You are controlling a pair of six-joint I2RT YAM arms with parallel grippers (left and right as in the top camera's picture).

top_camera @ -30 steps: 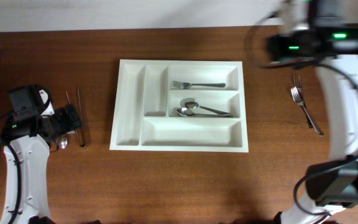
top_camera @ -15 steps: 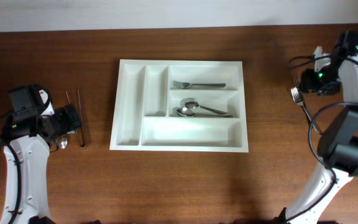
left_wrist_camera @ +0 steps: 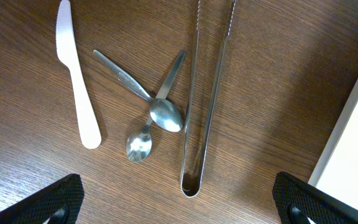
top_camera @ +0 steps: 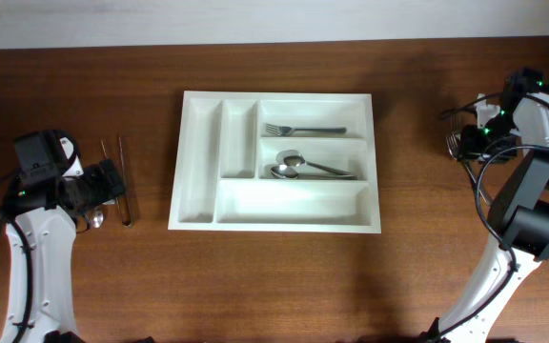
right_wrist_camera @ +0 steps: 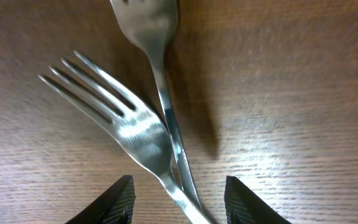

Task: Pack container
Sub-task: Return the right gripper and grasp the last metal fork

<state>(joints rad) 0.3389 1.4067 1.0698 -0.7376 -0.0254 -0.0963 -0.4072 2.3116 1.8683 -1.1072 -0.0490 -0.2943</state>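
Note:
The white container (top_camera: 201,162) sits mid-table; its top right slot holds a fork (top_camera: 304,130) and its middle right slot holds spoons (top_camera: 305,169). My right gripper (right_wrist_camera: 178,200) is open, its fingers on either side of the handles of two crossed forks (right_wrist_camera: 142,134) on the wood at the right (top_camera: 472,170). My left gripper (left_wrist_camera: 176,211) is open above the table at the left, over metal tongs (left_wrist_camera: 205,99), two small spoons (left_wrist_camera: 160,118) and a white plastic knife (left_wrist_camera: 76,74). It shows in the overhead view (top_camera: 112,183).
The container's edge (left_wrist_camera: 353,130) shows at the right of the left wrist view. The tongs (top_camera: 122,181) lie left of the container in the overhead view. The right arm (top_camera: 532,200) stands along the table's right side.
The right arm swung from the far right corner down onto the two forks at the right. The left arm has not moved.

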